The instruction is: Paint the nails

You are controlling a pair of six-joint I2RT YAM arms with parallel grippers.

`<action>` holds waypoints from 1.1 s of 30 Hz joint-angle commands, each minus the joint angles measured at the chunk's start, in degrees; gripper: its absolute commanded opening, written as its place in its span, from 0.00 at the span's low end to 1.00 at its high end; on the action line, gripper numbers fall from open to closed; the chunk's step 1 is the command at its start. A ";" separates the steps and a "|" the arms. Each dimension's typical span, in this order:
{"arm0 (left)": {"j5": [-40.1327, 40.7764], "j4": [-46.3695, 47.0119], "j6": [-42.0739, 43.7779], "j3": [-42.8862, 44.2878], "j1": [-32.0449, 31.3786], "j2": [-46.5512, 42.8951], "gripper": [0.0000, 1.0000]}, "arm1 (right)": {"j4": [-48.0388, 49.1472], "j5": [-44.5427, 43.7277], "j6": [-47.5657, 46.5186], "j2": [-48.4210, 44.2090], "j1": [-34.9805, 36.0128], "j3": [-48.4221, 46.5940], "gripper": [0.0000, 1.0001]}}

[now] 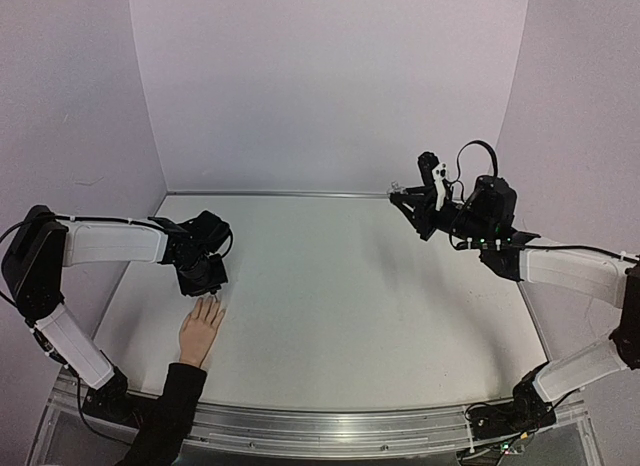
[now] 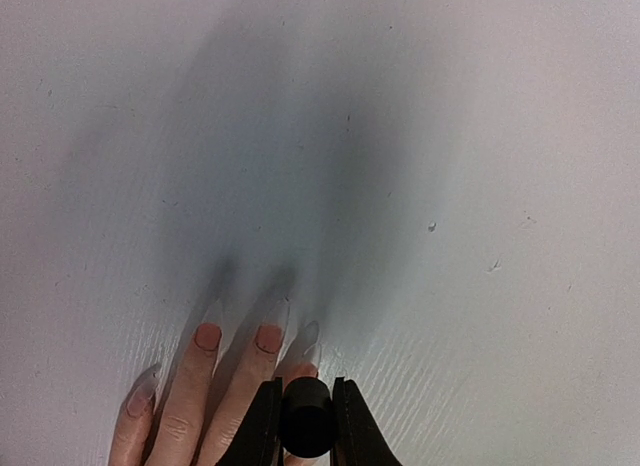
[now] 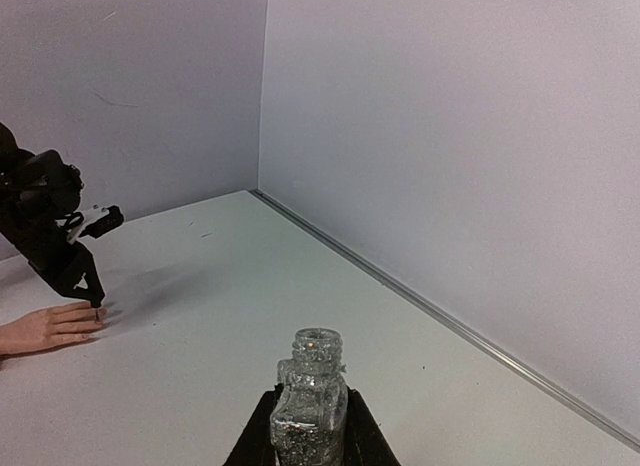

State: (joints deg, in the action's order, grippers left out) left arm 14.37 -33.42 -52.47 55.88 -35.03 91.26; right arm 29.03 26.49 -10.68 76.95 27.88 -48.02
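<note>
My right gripper point(image 3: 310, 411) clamps an uncapped glass bottle point(image 3: 315, 361), glittery inside. My left gripper point(image 2: 305, 388) pinches a black cap point(image 2: 306, 426) just above the nails point(image 2: 208, 335) of the hand point(image 1: 200, 331) lying on the white table point(image 1: 380, 286); lilac walls point(image 1: 330, 86).

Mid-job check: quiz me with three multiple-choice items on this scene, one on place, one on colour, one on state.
1. The hand lies on the table: A near left; B far right; C centre.
2. Its painted nails are: A blue; B pink; C green.
3. The bottle in the right gripper is: A capped; B uncapped; C lying down.
Answers: 1 A, top view shows it near the left edge. 2 B, two nails show pink. 3 B, its neck is bare; the left gripper holds the black cap.
</note>
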 commanded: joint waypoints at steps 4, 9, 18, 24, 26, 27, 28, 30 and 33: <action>1.36 0.75 0.67 2.27 0.41 0.83 0.00 | 1.73 1.09 0.21 0.54 -0.17 -2.58 0.00; 1.27 0.81 0.75 2.41 0.40 1.13 0.00 | 1.74 1.22 0.31 0.66 -0.17 -2.53 0.00; 1.84 0.73 1.01 2.75 0.40 1.55 0.00 | 1.73 1.72 0.70 0.92 -0.18 -2.60 0.00; 1.96 0.79 1.17 2.85 0.46 1.82 0.00 | 1.73 1.99 0.83 1.10 -0.14 -2.69 0.00; 1.98 0.85 1.41 3.07 0.48 2.03 0.00 | 1.73 2.00 0.79 1.03 -0.15 -2.69 0.00; 1.91 0.89 1.48 3.17 0.48 2.13 0.00 | 1.73 1.99 0.83 1.05 -0.16 -2.69 0.00; 1.89 0.90 1.53 3.29 0.48 2.16 0.00 | 1.73 1.98 0.83 1.09 -0.12 -2.69 0.00; 1.90 1.12 1.68 3.30 0.48 2.22 0.00 | 1.73 2.07 0.84 1.11 -0.11 -2.69 0.00; 2.13 1.09 1.87 3.53 0.48 2.39 0.00 | 1.75 2.11 0.95 1.27 -0.16 -2.69 0.00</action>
State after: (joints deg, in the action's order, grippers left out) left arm 14.86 -33.11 -51.79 57.01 -34.81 93.08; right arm 29.03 27.83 -10.29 77.69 27.88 -48.23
